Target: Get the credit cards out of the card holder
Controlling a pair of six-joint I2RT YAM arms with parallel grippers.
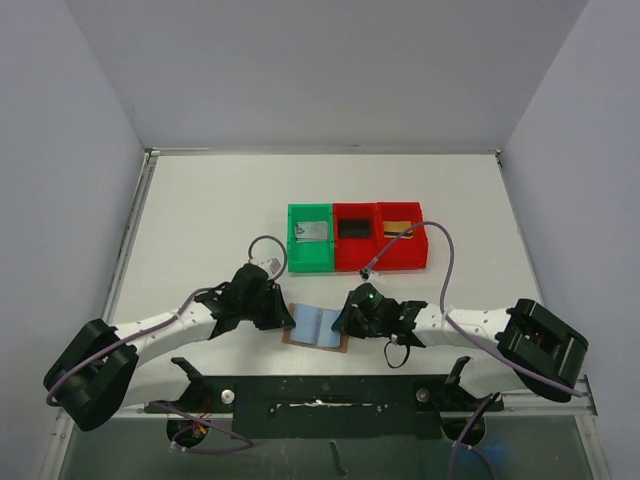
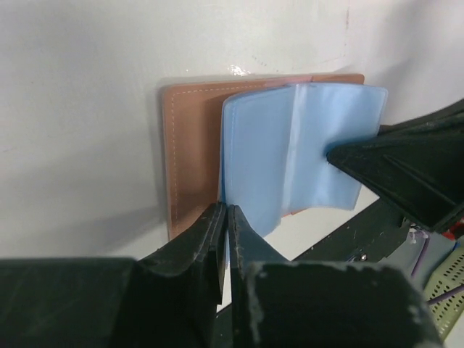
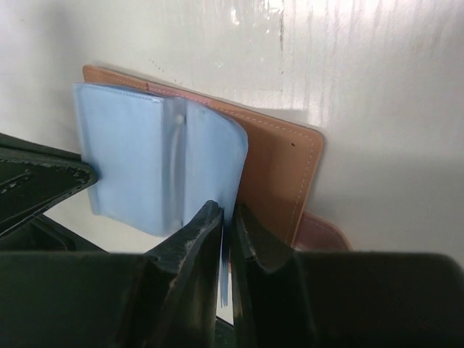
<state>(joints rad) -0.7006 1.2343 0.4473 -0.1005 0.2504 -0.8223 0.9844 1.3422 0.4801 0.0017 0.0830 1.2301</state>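
The card holder (image 1: 318, 327) lies open on the white table between my two grippers, brown leather (image 2: 190, 145) underneath and blue-grey pocket sheets (image 2: 290, 138) bulging up. My left gripper (image 2: 227, 210) is shut on the left edge of a blue sheet. My right gripper (image 3: 228, 210) is shut on the right edge of a blue sheet (image 3: 145, 159), beside the brown cover (image 3: 279, 167) and its strap tab (image 3: 322, 232). Three credit cards lie in the bins behind: silver-grey (image 1: 312, 231), black (image 1: 354, 228) and gold-tan (image 1: 399, 225). No card shows in the pockets.
A green bin (image 1: 310, 264) and two red bins (image 1: 355, 264) (image 1: 405, 262) stand in a row just behind the card holder. The right arm's cable (image 1: 445, 270) loops over the right red bin. The table's near edge with the arm mount (image 1: 320, 395) is close below.
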